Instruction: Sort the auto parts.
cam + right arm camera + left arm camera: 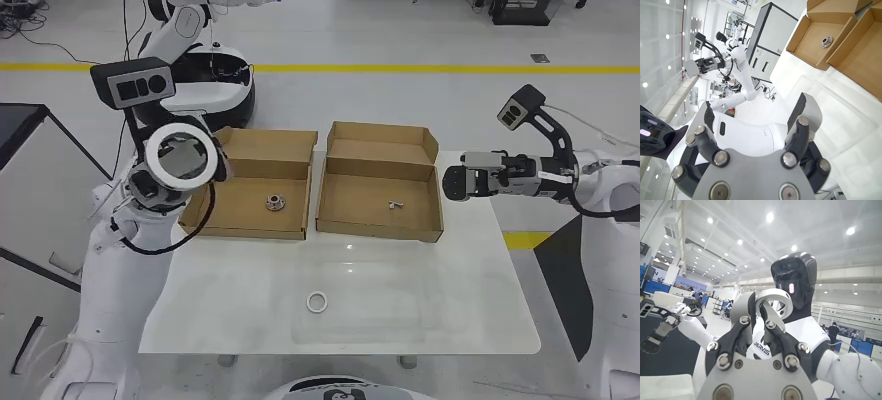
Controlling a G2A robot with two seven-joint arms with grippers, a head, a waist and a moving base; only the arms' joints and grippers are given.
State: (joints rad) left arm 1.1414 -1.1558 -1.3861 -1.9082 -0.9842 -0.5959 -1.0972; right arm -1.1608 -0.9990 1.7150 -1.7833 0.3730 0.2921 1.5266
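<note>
The left gripper (758, 306) is pinching a metal ring (776, 292), one finger inside it, high beside the left box (245, 215). The right gripper (755, 106) is hanging wide open and empty, just beside the right box (360, 205). A flanged part (275, 202) is lying in the left box and a small metal piece (395, 204) in the right one, so the sorting seems about halfway. A white ring (318, 301) is waiting on the table (470, 300).

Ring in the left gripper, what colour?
Silver-grey metal ring, pinched by the left gripper; clearest in left wrist view.
</note>
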